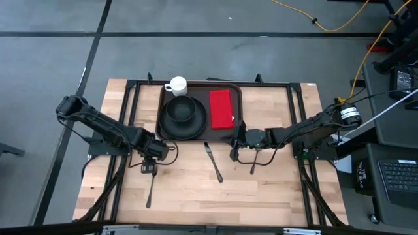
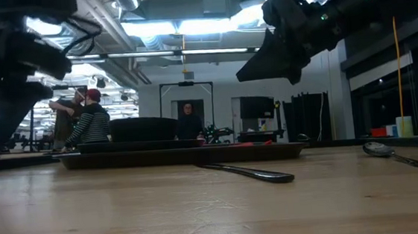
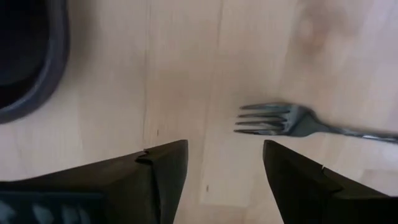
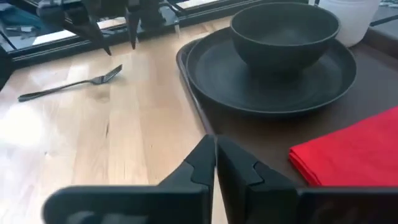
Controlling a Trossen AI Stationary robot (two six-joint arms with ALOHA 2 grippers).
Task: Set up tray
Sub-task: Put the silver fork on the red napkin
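Cutlery placement looks to be the step in hand: the tray (image 1: 200, 104) sits at the far middle of the desk (image 1: 274, 189) and already carries a black plate (image 1: 185, 125) with a bowl (image 1: 181, 108) on it, a white cup (image 1: 176, 85) at its far left corner and a red napkin (image 1: 222, 108) on its right half. The left gripper (image 1: 149, 168) hangs just off the tray's near left corner with its jaws standing open and nothing between them, directly above a fork (image 3: 283, 120) lying flat on the wood. The right gripper (image 1: 234, 153) waits by the tray's near right corner, jaws closed and empty.

A knife (image 1: 213, 162) lies just near of the tray, between the two grippers, and a spoon (image 2: 391, 152) rests near of the tray's right corner, under the right arm. Of the three pieces, only the knife touches the tray.

Judging by this, the fork either still needs moving or has been left beside the tray; the next pick would call for a low, flat pinch on a thin handle. The tray's raised rim is the main obstacle, and the plate leaves little free room beside the napkin.
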